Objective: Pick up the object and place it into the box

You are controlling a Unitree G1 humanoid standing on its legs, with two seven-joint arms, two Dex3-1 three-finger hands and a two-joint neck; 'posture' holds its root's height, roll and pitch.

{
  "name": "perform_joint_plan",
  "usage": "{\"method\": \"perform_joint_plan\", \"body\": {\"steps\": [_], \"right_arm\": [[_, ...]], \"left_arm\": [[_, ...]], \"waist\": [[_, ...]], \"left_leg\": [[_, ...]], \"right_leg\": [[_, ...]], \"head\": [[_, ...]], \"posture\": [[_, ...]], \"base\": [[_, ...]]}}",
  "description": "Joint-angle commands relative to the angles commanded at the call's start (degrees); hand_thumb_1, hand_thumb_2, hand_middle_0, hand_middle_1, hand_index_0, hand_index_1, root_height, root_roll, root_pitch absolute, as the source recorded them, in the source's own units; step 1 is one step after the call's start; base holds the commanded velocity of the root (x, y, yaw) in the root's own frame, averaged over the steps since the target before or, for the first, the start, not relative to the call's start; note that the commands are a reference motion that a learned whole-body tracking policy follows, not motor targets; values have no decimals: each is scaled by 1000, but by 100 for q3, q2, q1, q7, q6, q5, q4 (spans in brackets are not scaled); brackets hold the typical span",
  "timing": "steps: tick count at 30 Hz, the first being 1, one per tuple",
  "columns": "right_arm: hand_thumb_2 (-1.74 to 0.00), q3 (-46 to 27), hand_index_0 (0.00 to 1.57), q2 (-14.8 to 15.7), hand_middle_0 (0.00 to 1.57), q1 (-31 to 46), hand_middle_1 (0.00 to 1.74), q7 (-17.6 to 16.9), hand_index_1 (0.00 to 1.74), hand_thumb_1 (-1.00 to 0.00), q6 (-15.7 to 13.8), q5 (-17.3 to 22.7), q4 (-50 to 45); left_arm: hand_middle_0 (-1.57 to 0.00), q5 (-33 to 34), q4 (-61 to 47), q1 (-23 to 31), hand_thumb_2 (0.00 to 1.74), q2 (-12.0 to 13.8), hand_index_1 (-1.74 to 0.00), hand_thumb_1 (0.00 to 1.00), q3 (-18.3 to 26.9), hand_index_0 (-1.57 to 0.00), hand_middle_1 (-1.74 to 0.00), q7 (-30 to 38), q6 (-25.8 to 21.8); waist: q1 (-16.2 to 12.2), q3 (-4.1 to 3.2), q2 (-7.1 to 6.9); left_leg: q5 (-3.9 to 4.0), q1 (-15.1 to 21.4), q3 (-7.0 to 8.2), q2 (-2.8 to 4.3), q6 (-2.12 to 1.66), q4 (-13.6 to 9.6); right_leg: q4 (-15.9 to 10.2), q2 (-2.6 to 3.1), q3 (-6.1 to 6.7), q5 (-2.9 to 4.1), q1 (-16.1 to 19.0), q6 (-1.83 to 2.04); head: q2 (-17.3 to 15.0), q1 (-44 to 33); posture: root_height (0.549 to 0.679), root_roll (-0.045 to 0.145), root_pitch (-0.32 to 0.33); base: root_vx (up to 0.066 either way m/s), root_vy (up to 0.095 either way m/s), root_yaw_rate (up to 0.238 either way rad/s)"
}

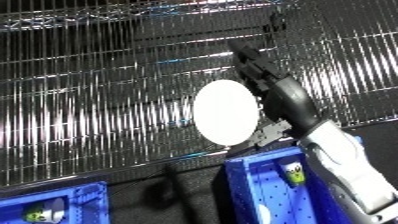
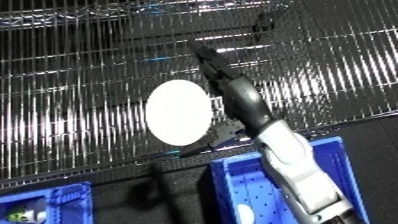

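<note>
Above the blue bins, against the wire shelf [image 1: 107, 90], the right hand [image 1: 258, 75] is raised on its white and silver forearm [image 1: 342, 160], which comes up from the lower right. Black fingers [image 2: 209, 57] extend upward and leftward along the far edge of a white round plate [image 1: 226, 112]; a lower part of the hand shows at the plate's bottom right rim. Plate appears pinched between these, held clear of the shelf and of the bins, its flat face turned toward the camera. Exact finger contact behind the plate is hidden.

Plate position: in the air, centre of view, above and slightly left of the right-hand blue bin [image 1: 258, 192]. That bin has a perforated floor and holds a small green and white item [image 1: 294, 173], too small to identify. A second blue bin [image 1: 53, 202] sits at lower left, with another small item [image 1: 46, 211] inside.

Left hand: not seen in either view.
</note>
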Motion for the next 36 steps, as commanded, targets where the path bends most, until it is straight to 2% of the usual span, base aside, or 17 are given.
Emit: {"method": "perform_joint_plan", "body": {"steps": [1, 8, 15, 19, 23, 29, 32, 36], "right_arm": [[0, 23, 0, 44, 0, -17, 0, 11, 0, 0, 18, -10, -4], [-609, 116, 549, 259, 549, -70, 609, 102, 609, -350, 65, -48, -23], [-1218, 112, 1099, 313, 1099, 14, 1218, 104, 1218, -700, 101, -50, 29], [-1218, 85, 1099, 279, 1099, 68, 1218, 122, 1218, -700, 140, -20, 66], [-1218, 5, 1099, 204, 1099, 213, 1218, 97, 1218, -700, 51, -32, -127], [-1218, -369, 1099, 40, 1099, 804, 1218, -283, 1218, -700, -31, -372, -1117], [-1218, -690, 1099, -67, 1099, 1302, 1218, -607, 1218, -700, -69, -553, -1792], [-1218, -1258, 1099, -95, 1099, 2154, 1218, -1004, 1218, -700, -259, -546, -2487]], "left_arm": [[0, -6, -2, -5, 0, -15, 0, 0, -8, 0, 0, 11, -4], [0, -11, -2, -37, 0, -94, 0, 0, -54, 0, 0, 45, -16], [0, -3, -6, -43, 0, -151, 0, 0, -80, 0, 0, 80, -59], [0, -19, -6, -47, 0, -160, 0, 0, -74, 0, 0, 97, -83], [0, -41, 38, -38, 0, -161, 0, 0, -24, 0, 0, 96, -118], [0, -37, 99, 20, 0, -163, 0, 0, 168, 0, 0, 126, -145], [0, -60, 137, 64, 0, -166, 0, 0, 303, 0, 0, 150, -172], [0, -118, 291, 106, 0, -197, 0, 0, 546, 0, 0, 147, -254]], "waist": [[6, 0, 7], [24, 0, 45], [13, 0, 38], [-12, 0, 22], [-72, 0, -25], [-258, 0, -165], [-396, 0, -249], [-616, 0, -363]], "left_leg": [[9, 6, 1, -3, -4, -16], [68, 55, 0, -25, -24, -124], [146, 122, 2, -21, -38, -278], [204, 207, 6, -6, -61, -411], [268, 343, 6, 17, -93, -582], [355, 607, 5, 75, -143, -852], [443, 800, 11, 123, -175, -1087], [605, 1108, 55, 219, -243, -1505]], "right_leg": [[-11, -1, -1, 1, 5, -1], [-87, 5, -1, 21, 35, -8], [-197, 28, -13, 65, 85, -7], [-316, 43, -16, 97, 171, -3], [-459, 67, -7, 131, 292, 10], [-698, 134, 41, 196, 515, 42], [-900, 183, 97, 259, 663, 77], [-1240, 254, 166, 362, 881, 154]], "head": [[-11, 3], [-64, 64], [-4, 44], [-23, -27], [-97, -151], [-288, -516], [-375, -782], [-443, -1191]], "posture": [[609, 79, 174], [611, 83, 175], [614, 84, 177], [617, 85, 175], [621, 85, 171], [626, 84, 159], [630, 83, 153], [636, 81, 147]], "base": [[-22, 13, 17], [-22, 6, 18], [-30, -6, -9], [-31, -9, -23], [-32, -8, -45], [-21, -12, -89], [0, -8, -132], [6, -6, -170]]}}
